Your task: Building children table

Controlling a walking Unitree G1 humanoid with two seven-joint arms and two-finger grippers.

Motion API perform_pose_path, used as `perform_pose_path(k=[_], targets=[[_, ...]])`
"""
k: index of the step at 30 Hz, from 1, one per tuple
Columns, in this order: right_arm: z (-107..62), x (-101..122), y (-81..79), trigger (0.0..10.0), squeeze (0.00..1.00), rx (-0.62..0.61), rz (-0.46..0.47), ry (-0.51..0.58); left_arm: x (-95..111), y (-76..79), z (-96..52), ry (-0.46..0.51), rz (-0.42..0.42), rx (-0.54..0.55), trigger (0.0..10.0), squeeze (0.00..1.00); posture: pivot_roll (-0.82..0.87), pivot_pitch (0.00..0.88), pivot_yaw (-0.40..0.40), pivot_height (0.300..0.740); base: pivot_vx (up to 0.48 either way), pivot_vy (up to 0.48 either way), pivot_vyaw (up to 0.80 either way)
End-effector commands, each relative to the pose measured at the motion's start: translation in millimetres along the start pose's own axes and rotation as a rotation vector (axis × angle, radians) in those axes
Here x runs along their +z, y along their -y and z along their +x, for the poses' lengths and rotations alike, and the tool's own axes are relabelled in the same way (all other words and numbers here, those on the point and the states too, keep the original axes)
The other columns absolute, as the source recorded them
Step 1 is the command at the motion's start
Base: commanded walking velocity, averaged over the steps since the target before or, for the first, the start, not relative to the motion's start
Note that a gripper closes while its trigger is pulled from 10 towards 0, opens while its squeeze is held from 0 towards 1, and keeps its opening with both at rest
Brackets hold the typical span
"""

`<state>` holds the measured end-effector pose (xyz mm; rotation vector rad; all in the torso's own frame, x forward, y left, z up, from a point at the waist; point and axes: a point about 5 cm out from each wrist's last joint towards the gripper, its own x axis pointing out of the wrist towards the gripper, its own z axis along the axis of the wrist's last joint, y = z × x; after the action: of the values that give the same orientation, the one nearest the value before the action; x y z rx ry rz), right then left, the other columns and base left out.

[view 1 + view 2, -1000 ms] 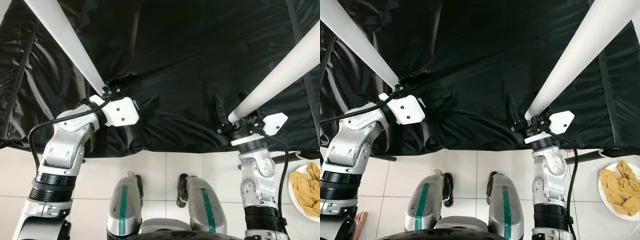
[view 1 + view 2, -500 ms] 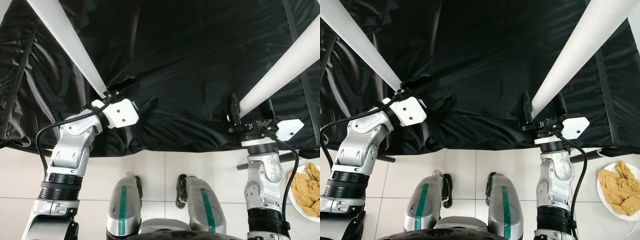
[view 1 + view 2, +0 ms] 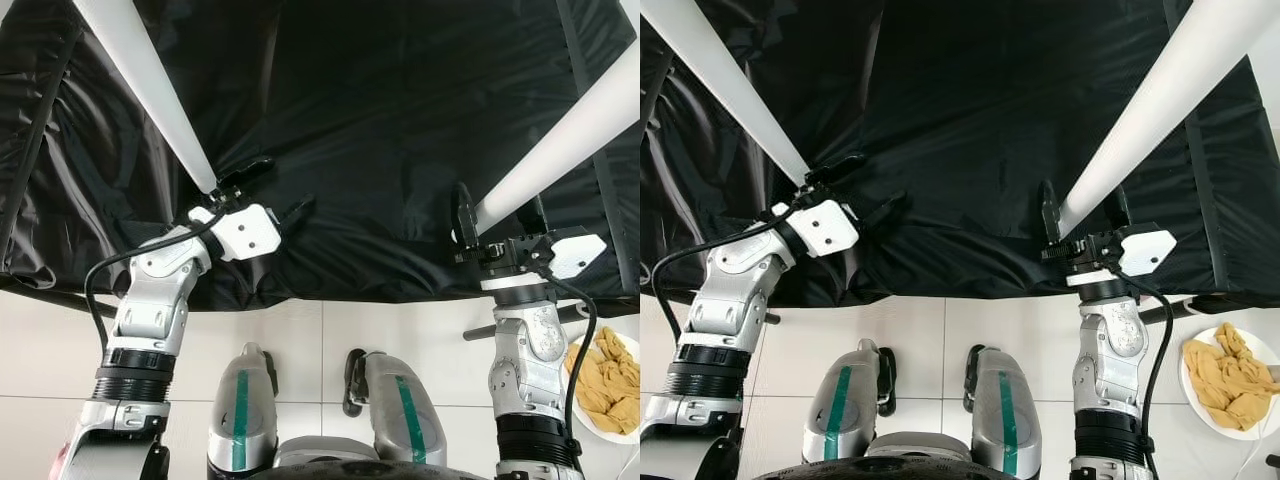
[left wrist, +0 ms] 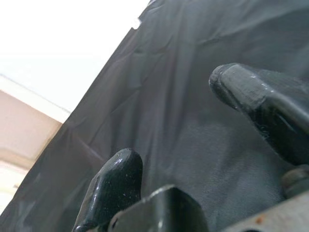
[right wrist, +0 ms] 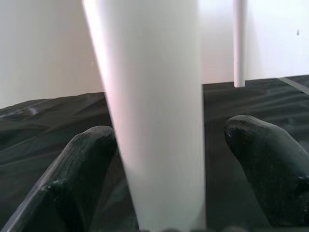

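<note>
Overhead, two smooth white tapered legs [image 3: 150, 95] [image 3: 1145, 115], black sheet [image 3: 370, 130] behind.

Head eyes: high on the robot, facing steeply down, sharing the black sheet [image 3: 380, 120], both white legs and the tiled floor [image 3: 330, 330].
Left wrist: close behind its jaws, facing the black sheet.
Right wrist: close behind its jaws, along the right white leg [image 5: 154, 121], toward the far wall [image 5: 43, 48].

— Where can you pass?
— Between the two white legs [image 3: 150, 90] [image 3: 560, 140], over open black sheet [image 3: 360, 120].
— Obstructions?
— The right leg fills the right claw [image 5: 159, 145]; a plate [image 3: 1230, 385] sits on the floor by the right arm.
</note>
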<state>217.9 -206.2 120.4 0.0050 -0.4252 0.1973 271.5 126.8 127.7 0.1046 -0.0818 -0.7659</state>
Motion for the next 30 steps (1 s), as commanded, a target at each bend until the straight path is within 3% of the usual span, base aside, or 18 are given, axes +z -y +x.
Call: perform_pose_path(k=[1,30], targets=[[-1.4,1,-0.7,10.0,0.0,0.012,0.002,-0.005,-8,-6.1,-3.2,-0.017,-0.015,0.161,10.0,0.0,0.02,0.089,0.004,0.74,0.0,0.0,0.0],[-0.8,-1,2.7,10.0,0.0,0.035,-0.012,-0.034,-17,4.7,-2.2,-0.022,-0.038,0.161,10.0,0.0,0.02,0.101,-0.022,0.74,0.0,0.0,0.0]])
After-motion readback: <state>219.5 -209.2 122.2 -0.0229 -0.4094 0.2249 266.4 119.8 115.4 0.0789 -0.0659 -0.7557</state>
